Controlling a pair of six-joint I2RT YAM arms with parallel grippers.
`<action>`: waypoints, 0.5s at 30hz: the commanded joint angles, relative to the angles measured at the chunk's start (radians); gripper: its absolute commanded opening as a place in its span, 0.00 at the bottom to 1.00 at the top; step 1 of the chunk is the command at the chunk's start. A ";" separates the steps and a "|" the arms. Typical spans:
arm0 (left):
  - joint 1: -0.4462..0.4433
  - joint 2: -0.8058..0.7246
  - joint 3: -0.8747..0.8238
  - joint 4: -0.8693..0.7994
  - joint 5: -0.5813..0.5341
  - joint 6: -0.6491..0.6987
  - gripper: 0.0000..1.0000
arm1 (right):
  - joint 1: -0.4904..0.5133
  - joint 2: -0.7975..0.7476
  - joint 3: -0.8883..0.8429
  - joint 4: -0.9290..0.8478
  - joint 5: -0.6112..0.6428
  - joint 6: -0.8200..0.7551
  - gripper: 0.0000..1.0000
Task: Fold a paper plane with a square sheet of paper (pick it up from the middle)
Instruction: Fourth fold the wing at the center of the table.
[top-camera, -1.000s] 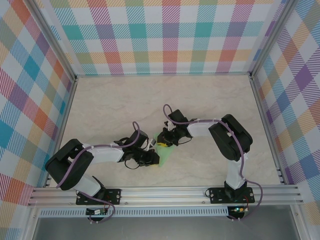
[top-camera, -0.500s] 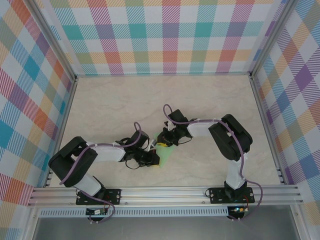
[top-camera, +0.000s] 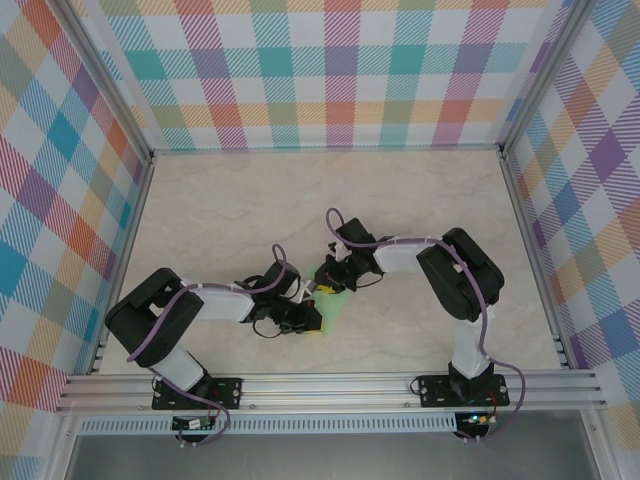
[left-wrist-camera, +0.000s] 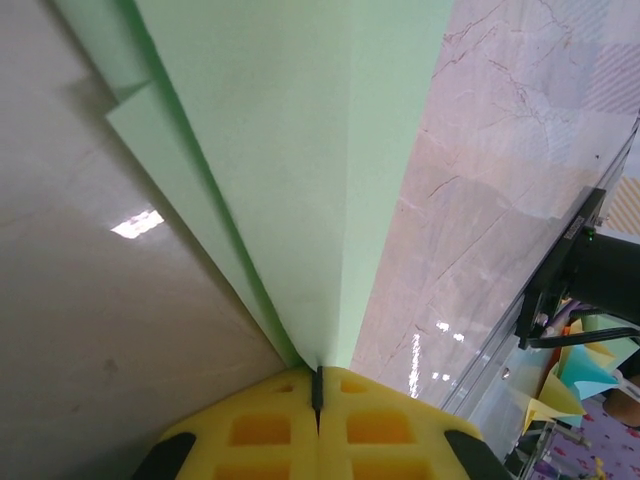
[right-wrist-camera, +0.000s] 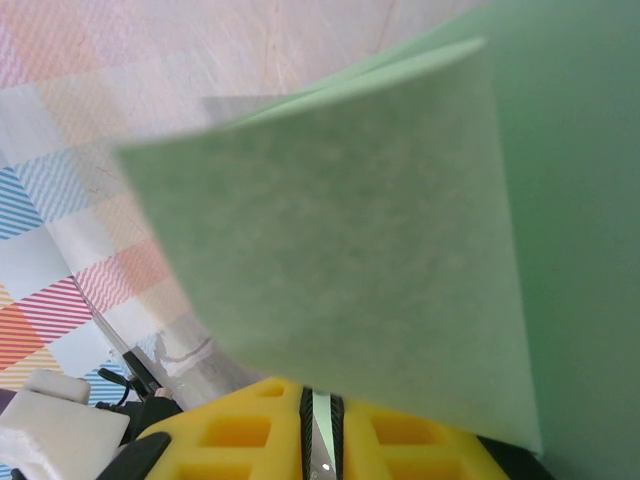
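**Green paper pinched by both grippers, mid-table**

- Paper plane (top-camera: 333, 302): pale mint, part-folded, sitting low near the middle of the table (top-camera: 220, 220) between the two arms. In the left wrist view (left-wrist-camera: 300, 150) it narrows towards the fingers, with a long crease down it and a second layer stepping out on one side. In the right wrist view (right-wrist-camera: 350, 250) a loose flap lifts towards the lens.
- Handling, my read: very light, thin and limp. It will sag or twist wherever it is unsupported. Creases hold, but a hard tug could tear it or pull a fold open. The smooth surface may slide between pads.
- Best hold: on the creased, layered spine or tip, where it is stiffest, rather than on a single loose flap.
- Left gripper (left-wrist-camera: 317, 385): yellow fingers pressed together, clamping the narrow end of the fold.
- Right gripper (right-wrist-camera: 318, 410): jaws nearly together, with a sliver of green between them. It grips the other end.
- Beyond: marbled tabletop, plaid walls (top-camera: 330, 60).
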 joint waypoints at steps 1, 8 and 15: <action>-0.007 -0.032 -0.014 -0.113 0.008 0.004 0.12 | 0.008 0.079 -0.033 -0.104 0.100 -0.022 0.16; 0.001 -0.312 -0.027 -0.242 -0.189 -0.062 0.22 | 0.008 0.073 -0.053 -0.085 0.103 -0.002 0.16; 0.022 -0.323 0.034 -0.202 -0.247 -0.158 0.20 | 0.008 0.064 -0.051 -0.092 0.106 0.000 0.16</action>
